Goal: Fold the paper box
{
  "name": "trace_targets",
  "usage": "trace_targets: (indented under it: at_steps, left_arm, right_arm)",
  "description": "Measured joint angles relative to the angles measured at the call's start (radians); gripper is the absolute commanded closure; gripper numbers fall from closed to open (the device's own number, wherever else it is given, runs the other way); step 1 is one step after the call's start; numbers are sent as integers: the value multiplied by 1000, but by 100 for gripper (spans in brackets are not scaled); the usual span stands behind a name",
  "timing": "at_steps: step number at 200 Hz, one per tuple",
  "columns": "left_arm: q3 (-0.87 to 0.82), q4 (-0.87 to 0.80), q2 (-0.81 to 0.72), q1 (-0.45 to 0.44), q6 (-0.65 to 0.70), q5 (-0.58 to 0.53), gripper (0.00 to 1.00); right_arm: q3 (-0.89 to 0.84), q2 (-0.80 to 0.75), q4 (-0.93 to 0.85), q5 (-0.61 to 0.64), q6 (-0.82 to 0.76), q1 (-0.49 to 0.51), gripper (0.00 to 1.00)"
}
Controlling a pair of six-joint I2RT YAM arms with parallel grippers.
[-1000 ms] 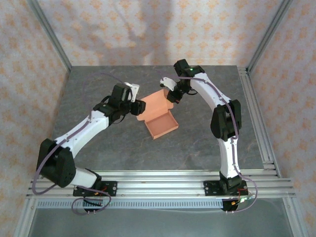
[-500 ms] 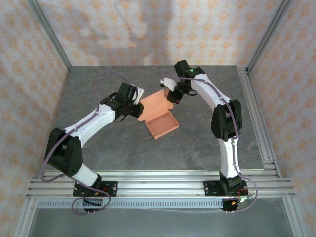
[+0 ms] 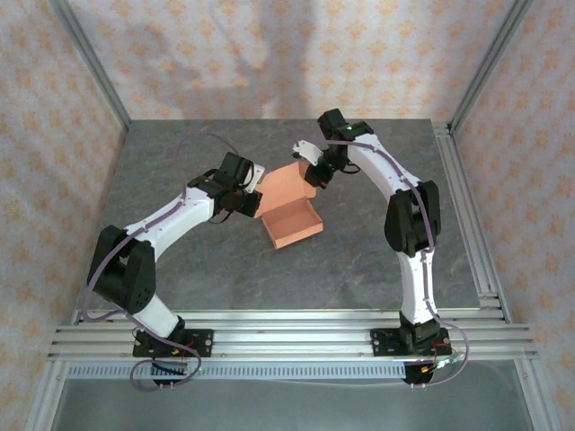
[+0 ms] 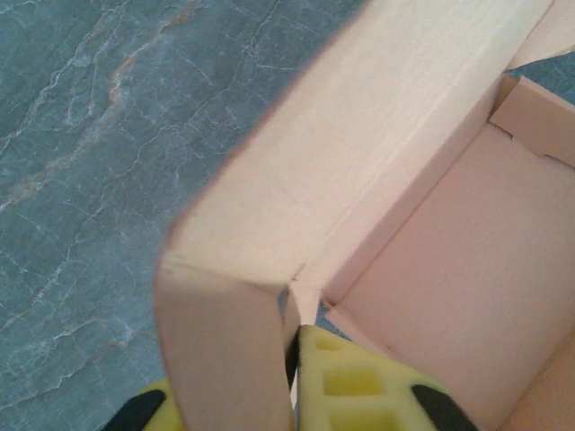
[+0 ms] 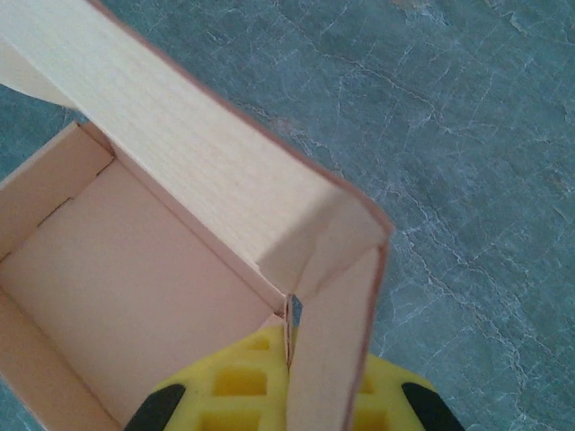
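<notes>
Paper box (image 3: 292, 215) card is pinched at two corners. The left gripper (image 3: 255, 199) is pressed together on the left corner flap, with its yellow pads (image 4: 350, 382) on either side of the card. The right gripper (image 3: 314, 176) clamps the right corner flap the same way. Both arms reach inward with elbows out. The box rests mid-table (image 3: 180, 269) as an open tray, its lid panel raised at the far side and its inner floor plain card.
</notes>
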Motion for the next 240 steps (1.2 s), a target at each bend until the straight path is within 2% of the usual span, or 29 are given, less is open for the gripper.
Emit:
trace_targets:
  at_steps: [28,74,124,175,205,240]
  left_arm:
    - [5,-1,0,-1,2,0,99]
    - [5,9,-10,-1,-42,0,100]
    - [16,37,-19,-15,-143,-10,100]
    - [78,71,27,-58,-220,-59,100]
    - [114,87,66,-89,-252,-72,100]
    - [156,92,119,-105,-301,-105,100]
  right_arm:
    - [0,0,0,0,2,-2,100]
    - [-45,-30,69,14,101,0,100]
    - [-365,-243,383,127,409,38,100]
    - [-648,-404,709,323,700,64,100]
    - [-782,-458,882,406,813,69,100]
    - [-905,-477,1064,457,876,72,100]
